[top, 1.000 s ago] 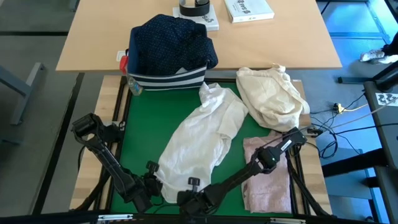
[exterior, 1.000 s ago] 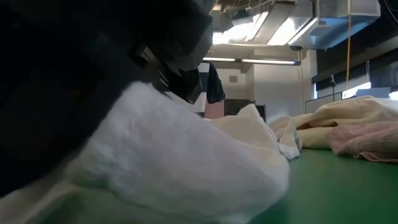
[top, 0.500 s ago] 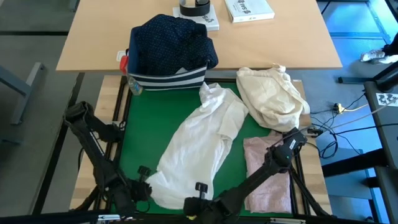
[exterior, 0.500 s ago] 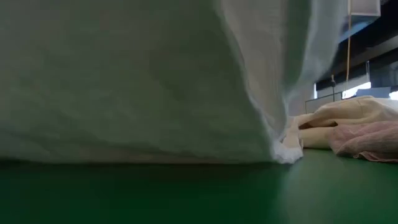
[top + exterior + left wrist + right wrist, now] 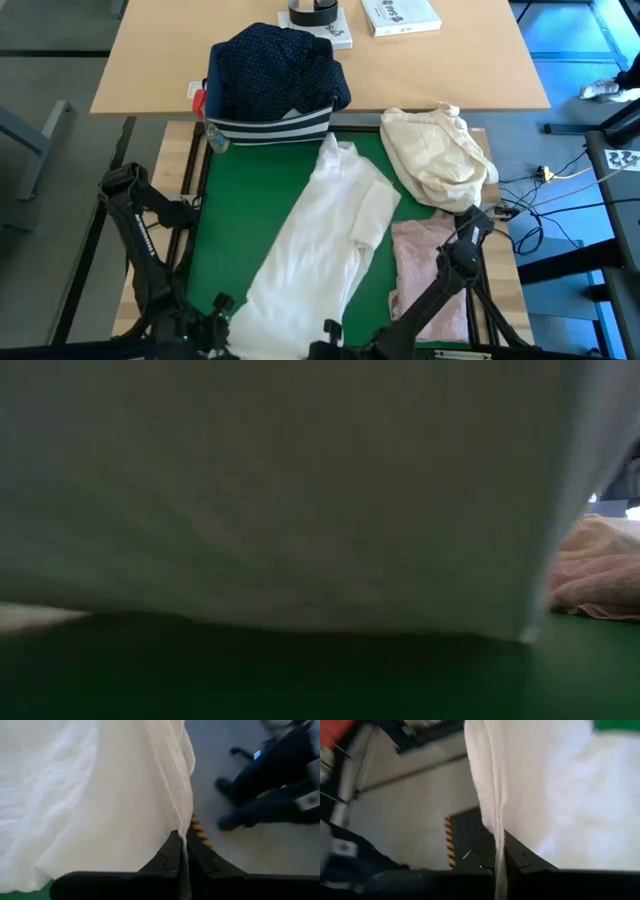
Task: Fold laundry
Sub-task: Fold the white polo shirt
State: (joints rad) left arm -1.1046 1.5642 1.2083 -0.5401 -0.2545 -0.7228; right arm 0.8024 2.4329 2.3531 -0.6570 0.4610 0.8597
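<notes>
The white shirt (image 5: 320,240) lies stretched lengthwise over the green mat (image 5: 225,210). Its far end rests on the mat and its near end is lifted at the table's near edge. My left gripper (image 5: 226,328) and my right gripper (image 5: 330,342) are both shut on that near end, a shirt's width apart. In the low view the lifted shirt (image 5: 280,490) fills nearly the whole picture. The pale pink top (image 5: 430,275) lies flat at the near right. The navy dotted shirt (image 5: 275,65) sits on top of the striped bin. My left gripper pinches an edge of the white shirt's near end (image 5: 183,836) between its two fingers (image 5: 170,854). The cloth spreads away from them, lifted off the mat. My right gripper pinches a folded edge of the shirt's near end (image 5: 496,836) between its two fingers (image 5: 516,854), and the cloth runs away from them, lifted.
A cream-beige cloth bundle (image 5: 435,155) lies at the mat's far right. The navy striped bin (image 5: 268,125) stands at the mat's far edge. On the wooden table behind it are a book (image 5: 400,14) and a tape roll (image 5: 312,12). Cables (image 5: 560,175) run at the right.
Both grippers have risen and drawn back toward the table's near edge, still shut on the shirt. Its near end has lifted off the mat. The shirt has been drawn out longer and straighter, while its far end has stayed on the mat.
</notes>
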